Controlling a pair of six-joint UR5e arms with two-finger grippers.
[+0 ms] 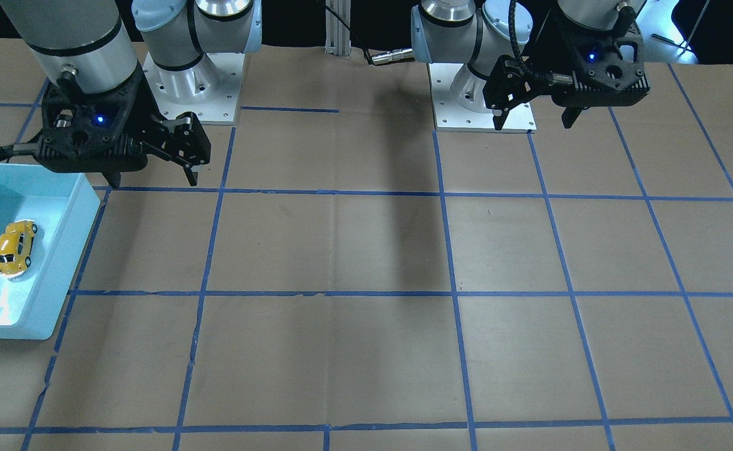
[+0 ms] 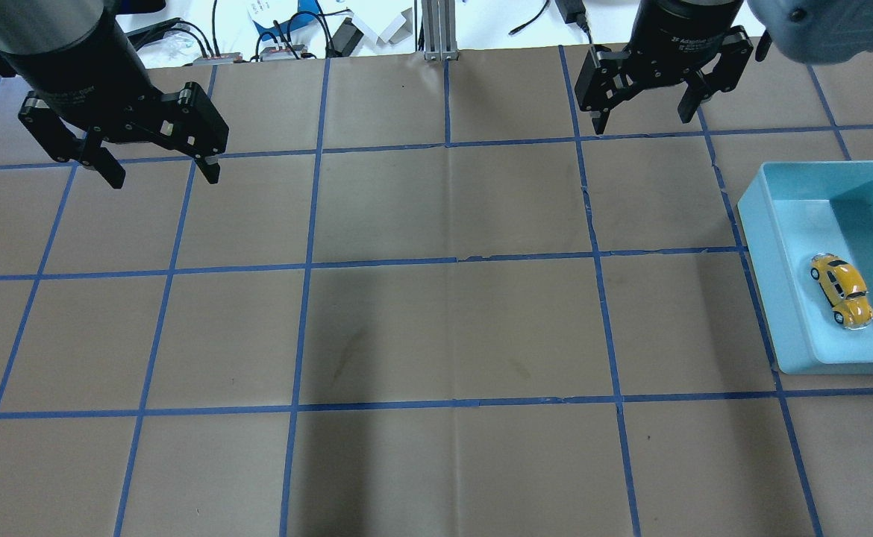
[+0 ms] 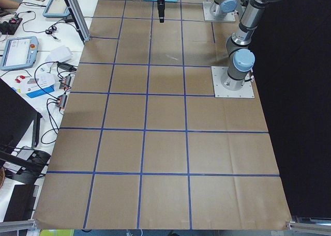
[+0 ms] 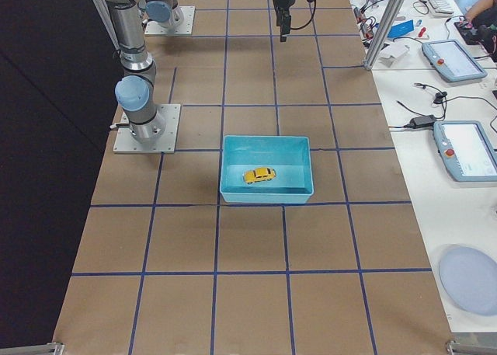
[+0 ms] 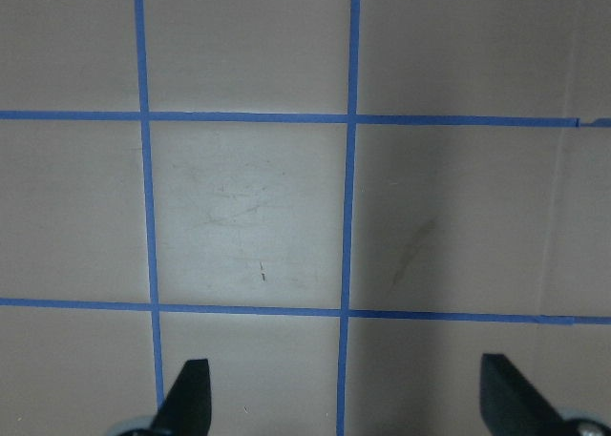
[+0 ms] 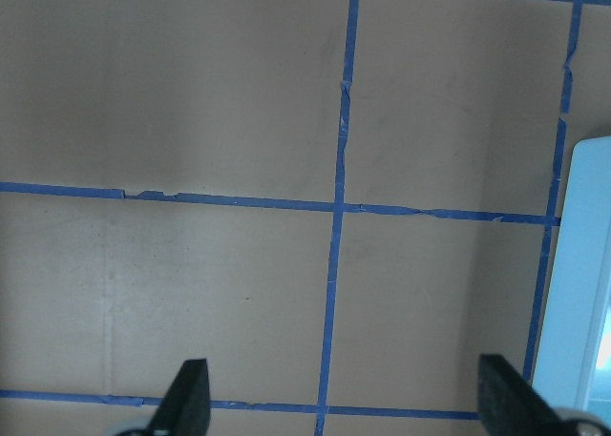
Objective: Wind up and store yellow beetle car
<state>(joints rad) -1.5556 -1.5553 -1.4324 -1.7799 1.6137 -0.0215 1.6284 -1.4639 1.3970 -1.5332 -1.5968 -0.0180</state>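
Currently my left end effector [image 2: 164, 179] and right end effector [image 2: 642, 123] hang open, empty; yellow beetle car [image 2: 842, 290] lies in teal bin [image 2: 761, 283] at 3 o'clock; if wound, it may ram the wall.

In the overhead view only one piece of lettering can be partly read. It is a line of small white print on the black body of the right gripper [image 2: 642, 121], just above where its fingers [image 2: 599, 112] hinge. It appears to begin "2F Adaptive"; the rest is too small to read. The left gripper [image 2: 164, 179] has a similar white line above its fingers [image 2: 209, 160], too blurred to read. The white papers [image 2: 261, 9] beyond the table [image 2: 436, 328] carry dark print, also too small to read.
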